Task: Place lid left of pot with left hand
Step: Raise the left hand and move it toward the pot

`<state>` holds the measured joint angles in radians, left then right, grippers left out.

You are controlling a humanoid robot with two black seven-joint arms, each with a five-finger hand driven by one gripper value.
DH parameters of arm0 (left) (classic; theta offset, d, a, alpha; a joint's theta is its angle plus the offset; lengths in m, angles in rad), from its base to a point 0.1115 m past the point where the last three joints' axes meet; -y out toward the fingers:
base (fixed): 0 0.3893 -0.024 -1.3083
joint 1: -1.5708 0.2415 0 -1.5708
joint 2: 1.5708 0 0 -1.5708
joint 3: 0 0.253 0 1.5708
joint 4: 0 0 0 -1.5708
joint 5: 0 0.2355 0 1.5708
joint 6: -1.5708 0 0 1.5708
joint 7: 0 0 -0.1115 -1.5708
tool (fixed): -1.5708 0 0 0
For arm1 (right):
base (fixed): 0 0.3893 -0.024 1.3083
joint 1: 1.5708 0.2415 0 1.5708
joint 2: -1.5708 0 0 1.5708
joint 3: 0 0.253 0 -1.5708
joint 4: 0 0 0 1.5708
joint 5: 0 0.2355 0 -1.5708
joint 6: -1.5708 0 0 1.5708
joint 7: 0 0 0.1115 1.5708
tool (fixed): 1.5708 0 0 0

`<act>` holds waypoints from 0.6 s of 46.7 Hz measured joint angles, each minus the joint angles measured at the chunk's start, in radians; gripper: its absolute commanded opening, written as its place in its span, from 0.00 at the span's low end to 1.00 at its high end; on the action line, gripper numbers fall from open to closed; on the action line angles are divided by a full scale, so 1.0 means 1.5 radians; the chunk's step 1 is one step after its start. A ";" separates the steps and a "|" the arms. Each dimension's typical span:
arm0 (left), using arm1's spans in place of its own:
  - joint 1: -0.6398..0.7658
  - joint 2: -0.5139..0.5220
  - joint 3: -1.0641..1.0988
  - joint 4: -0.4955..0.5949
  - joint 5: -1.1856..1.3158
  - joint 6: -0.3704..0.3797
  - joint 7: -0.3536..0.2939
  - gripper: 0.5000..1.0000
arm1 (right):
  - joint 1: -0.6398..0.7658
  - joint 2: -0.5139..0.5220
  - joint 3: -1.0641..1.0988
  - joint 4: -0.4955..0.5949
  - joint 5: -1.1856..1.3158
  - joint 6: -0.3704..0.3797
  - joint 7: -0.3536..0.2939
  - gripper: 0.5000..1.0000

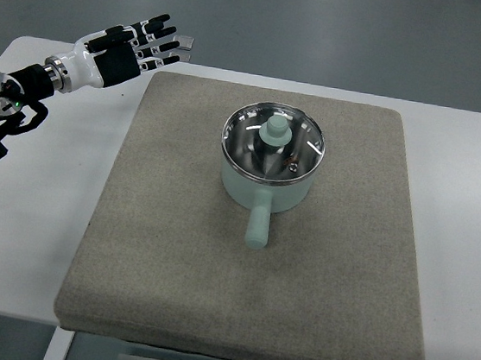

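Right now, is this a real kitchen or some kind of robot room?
Probably a robot test room, not a kitchen. The mint-green pot with a glass lid sits on a grey felt mat on a plain white table, with no stove, bare grey floor behind, and the black-and-white left robot hand open nearby.

left arm [25, 86] reaches in from the left edge, left hand [138, 47] flat with fingers [173, 44] stretched out, holding nothing

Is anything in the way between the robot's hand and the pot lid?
Nothing visible. Only bare grey mat lies between the open left hand and the glass lid on the mint-green pot.
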<state>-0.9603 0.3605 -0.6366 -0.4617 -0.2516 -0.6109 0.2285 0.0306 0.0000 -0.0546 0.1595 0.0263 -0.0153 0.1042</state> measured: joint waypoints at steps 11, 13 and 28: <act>0.006 -0.001 0.001 0.000 0.000 0.000 0.000 0.99 | 0.000 0.000 0.000 0.000 0.000 0.000 0.000 0.85; 0.007 -0.002 0.001 0.000 0.000 0.000 0.000 0.99 | 0.000 0.000 0.000 0.000 0.000 0.000 0.000 0.85; 0.001 -0.004 0.001 0.000 0.000 0.002 0.000 0.99 | 0.000 0.000 0.000 0.000 0.000 0.000 0.000 0.85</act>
<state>-0.9593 0.3543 -0.6350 -0.4619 -0.2510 -0.6086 0.2285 0.0307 0.0000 -0.0546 0.1595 0.0263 -0.0153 0.1042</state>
